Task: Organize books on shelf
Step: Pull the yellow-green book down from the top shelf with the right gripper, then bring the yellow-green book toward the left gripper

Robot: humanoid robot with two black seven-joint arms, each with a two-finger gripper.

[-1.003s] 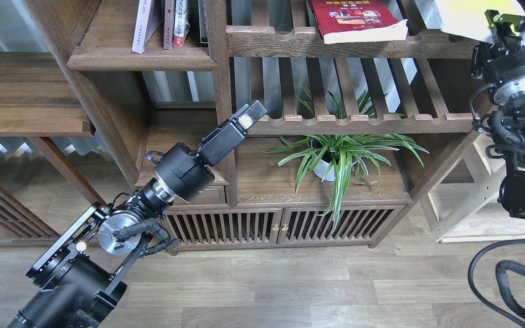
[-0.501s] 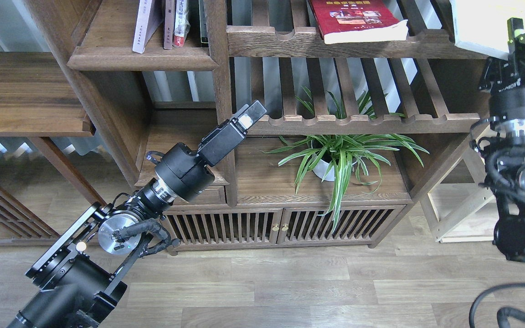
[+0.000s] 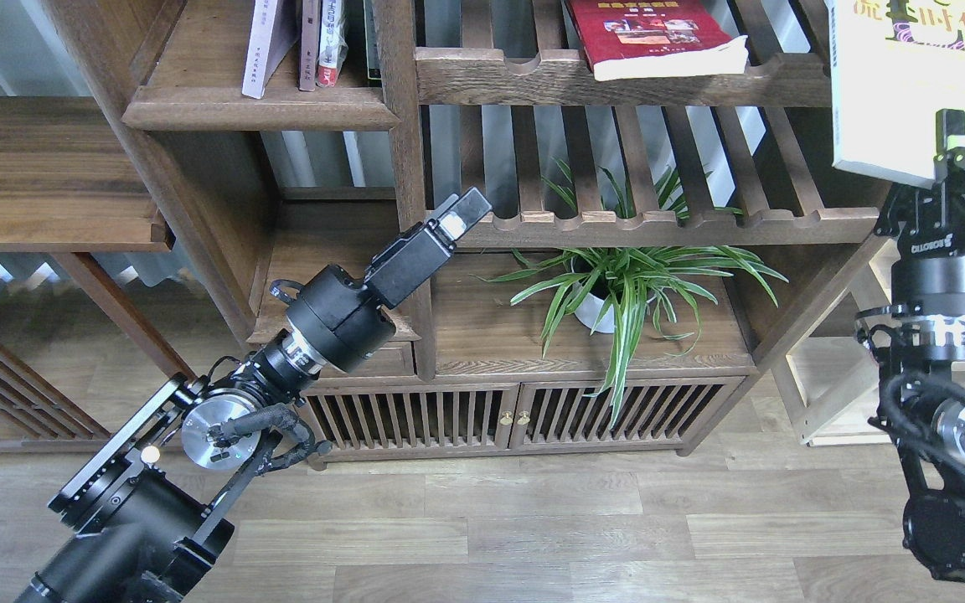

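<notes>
White book [image 3: 910, 84] clamped in right claw [image 3: 952, 155]; left claw [image 3: 459, 213] state unclear.

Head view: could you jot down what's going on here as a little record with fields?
Right gripper: shut on the white book, held up off the rack
Left gripper: holding nothing, near the shelf post; open or shut unclear
Dark red book: flat on the upper slatted rack
Lavender-white book: leaning on the solid shelf
Potted plant: lower board, untouched
</notes>
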